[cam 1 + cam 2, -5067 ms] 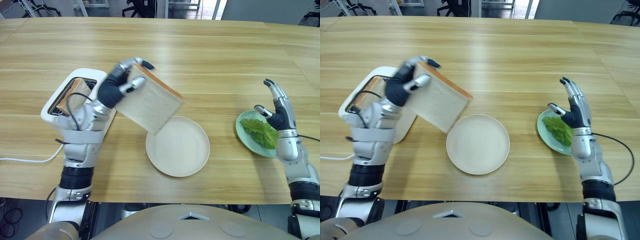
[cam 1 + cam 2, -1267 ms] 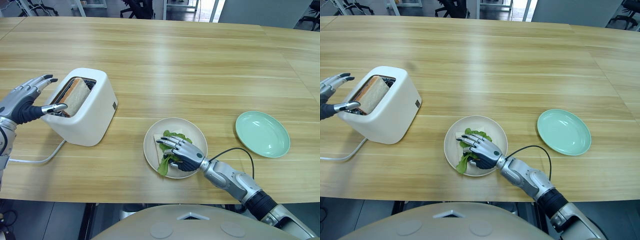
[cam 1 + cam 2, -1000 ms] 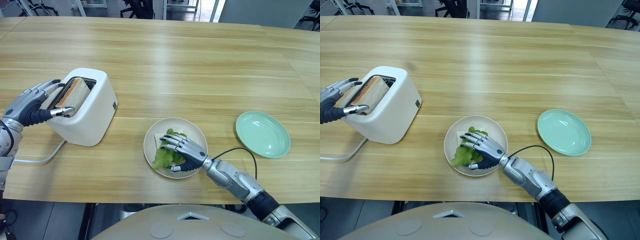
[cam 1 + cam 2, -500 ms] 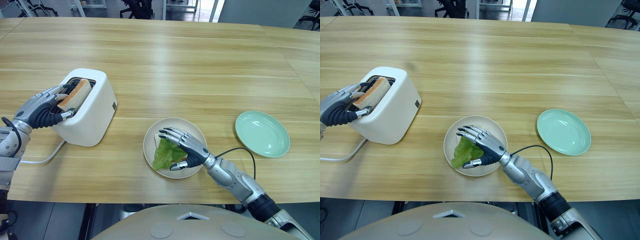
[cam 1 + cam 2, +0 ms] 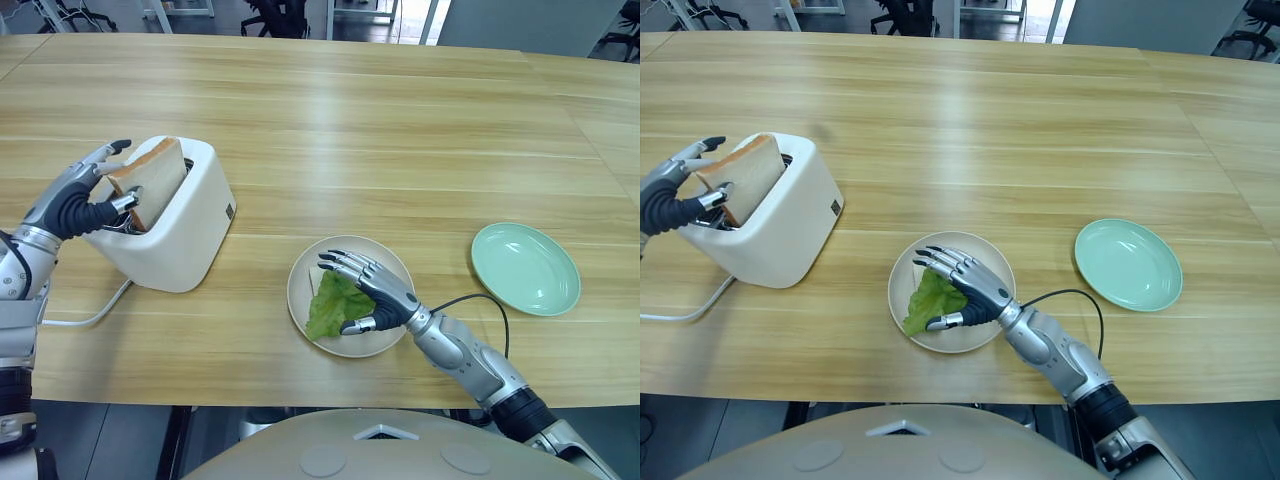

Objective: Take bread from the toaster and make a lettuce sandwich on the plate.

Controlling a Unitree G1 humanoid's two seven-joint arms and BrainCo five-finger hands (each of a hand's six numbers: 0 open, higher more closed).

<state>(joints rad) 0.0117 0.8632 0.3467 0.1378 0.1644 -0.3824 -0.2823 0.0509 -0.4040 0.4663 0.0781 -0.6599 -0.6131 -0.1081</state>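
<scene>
The bread (image 5: 158, 178) stands partly out of the toaster (image 5: 185, 245) slot, leaning a little, its lower end inside the slot. The left hand (image 5: 72, 205) grips it from the toaster's left side, thumb against the near face and fingers curled over the far face and top edge, one finger pointing up past the crust.

The toaster sits at the left of the table (image 5: 400, 130), with a white cord (image 5: 95, 315) running from its base toward the near left edge.

The plate (image 5: 350, 248) lies near the front edge of the table, right of the toaster and apart from it. On it lies the lettuce (image 5: 328, 305), covering the left and middle of the plate. The right hand (image 5: 385, 298) is over the plate's right half, palm down, fingers spread wide and holding nothing, fingertips above the leaf's far edge. Whether they touch it I cannot tell. A black cable (image 5: 470, 297) loops up from its wrist.

A green dish (image 5: 525, 268) lies further right, well apart from the plate.
</scene>
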